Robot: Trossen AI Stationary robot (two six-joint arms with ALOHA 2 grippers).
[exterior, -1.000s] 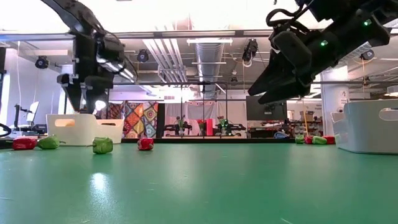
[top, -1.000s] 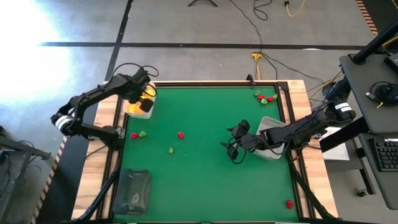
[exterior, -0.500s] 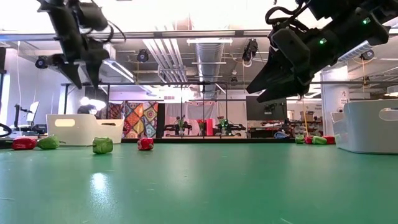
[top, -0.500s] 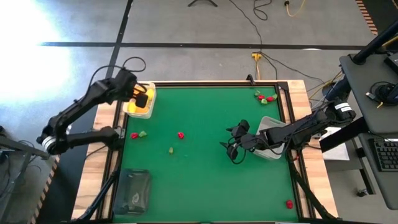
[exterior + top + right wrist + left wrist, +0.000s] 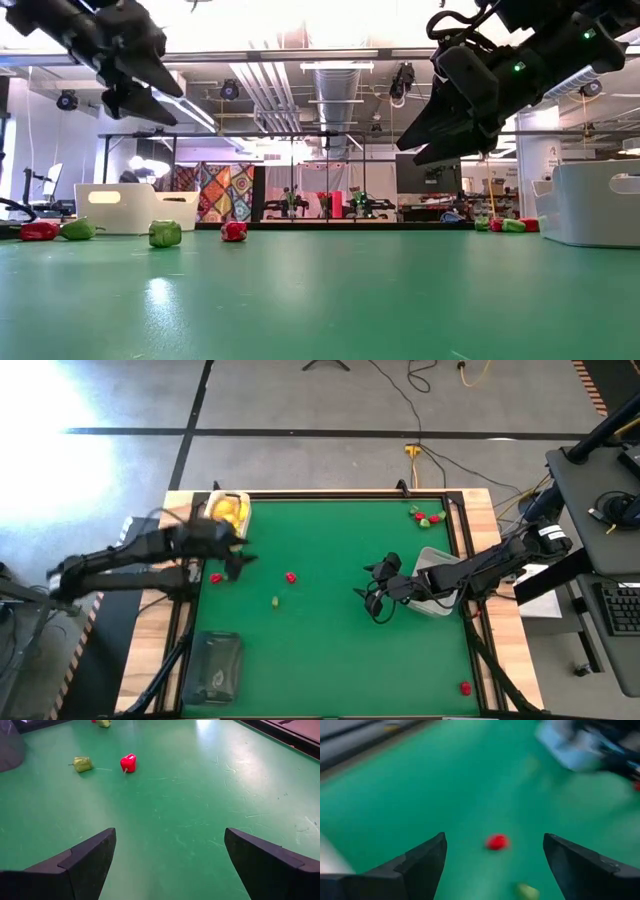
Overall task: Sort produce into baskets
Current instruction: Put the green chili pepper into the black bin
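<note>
Your left gripper (image 5: pixel 238 559) hangs spread and empty above the green mat (image 5: pixel 330 650), a red pepper (image 5: pixel 290 576) just ahead of it, a green piece (image 5: pixel 275 601) beyond that, and the white basket of yellow fruit (image 5: pixel 228 510) behind it. Your right gripper (image 5: pixel 372 592), fingers also spread and empty, hovers mid-table with the pale basket (image 5: pixel 432 560) just behind its wrist. The dark basket (image 5: pixel 213 668) sits well apart from both.

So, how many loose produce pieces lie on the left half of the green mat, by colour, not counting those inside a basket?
Red pieces: 2
Green pieces: 2
Total: 4
</note>
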